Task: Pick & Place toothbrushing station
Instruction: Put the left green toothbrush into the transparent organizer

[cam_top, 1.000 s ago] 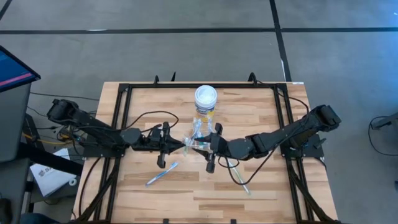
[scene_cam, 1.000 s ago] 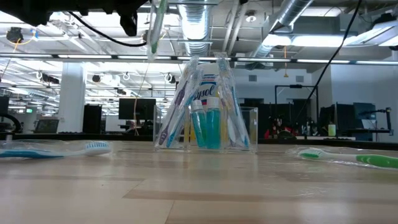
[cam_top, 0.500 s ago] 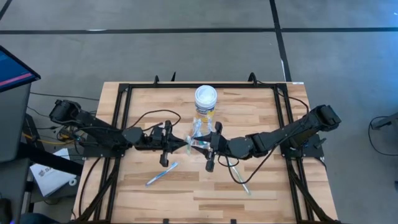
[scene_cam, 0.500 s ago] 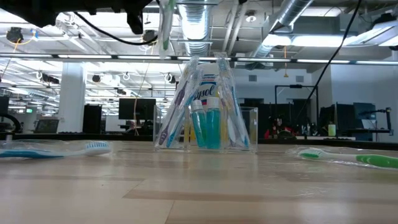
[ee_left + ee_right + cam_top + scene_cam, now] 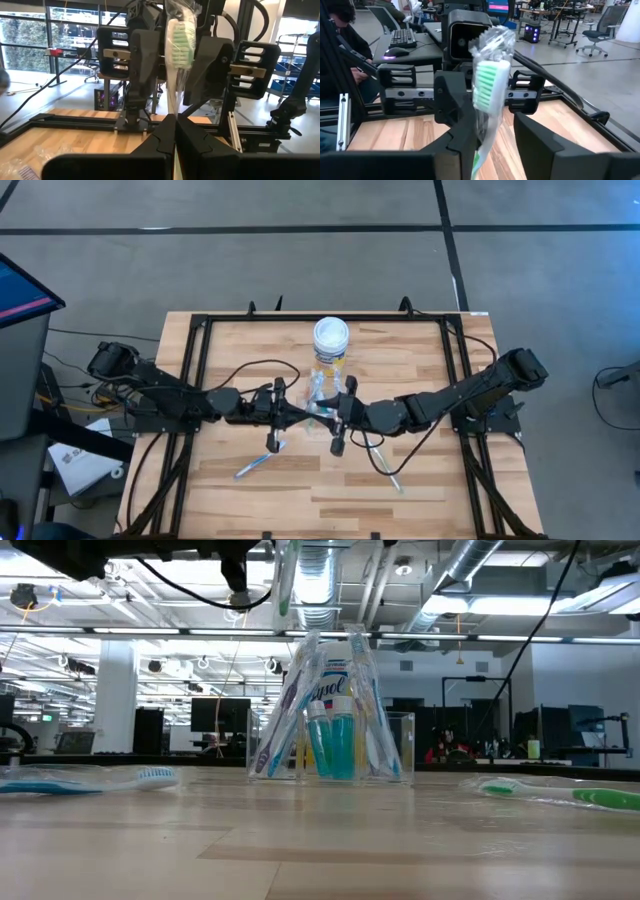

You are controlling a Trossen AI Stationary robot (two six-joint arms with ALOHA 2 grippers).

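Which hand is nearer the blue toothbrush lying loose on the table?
Left. The left hand is just above and beside the blue toothbrush; the right hand sits farther over, by the cup.

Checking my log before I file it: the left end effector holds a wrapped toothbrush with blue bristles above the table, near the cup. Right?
Not quite: the bristles are green, not blue, as the left wrist view shows. The left end effector does hold the wrapped toothbrush above the table, near the cup. The right end effector faces it.
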